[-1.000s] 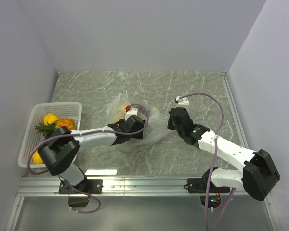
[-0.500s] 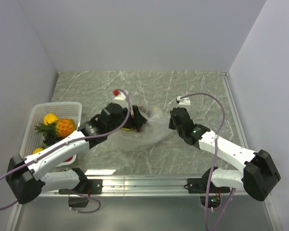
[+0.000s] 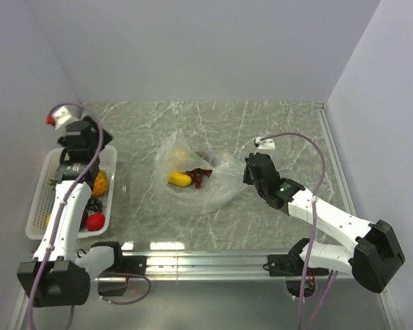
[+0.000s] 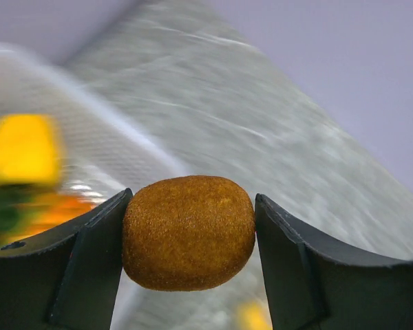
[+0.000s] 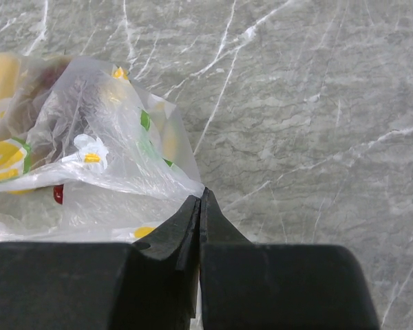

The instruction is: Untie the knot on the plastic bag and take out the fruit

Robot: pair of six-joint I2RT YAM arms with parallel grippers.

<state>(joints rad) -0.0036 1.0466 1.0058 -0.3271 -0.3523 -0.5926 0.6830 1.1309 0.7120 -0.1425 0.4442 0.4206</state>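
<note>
From above, the left arm [image 3: 63, 210] is lifted over the white basket [image 3: 36, 218], where a pineapple [image 3: 100, 182] and a red fruit [image 3: 95, 221] lie. The right end effector [image 3: 248, 173] is held above the bench [image 3: 289, 130]. The plastic bag [image 3: 217, 189] spreads to its left, touching it, with a yellow fruit [image 3: 179, 179] and a dark red cluster [image 3: 198, 177] inside.

At the left wrist, the left end effector [image 4: 188, 234] is clamped on a brownish-orange round fruit [image 4: 188, 220], one finger on each side. The basket is a blur below it.

At the right wrist, the fingers are pressed together, pinching the bag's corner at their tips. The crumpled film fans out ahead and to the left.
</note>
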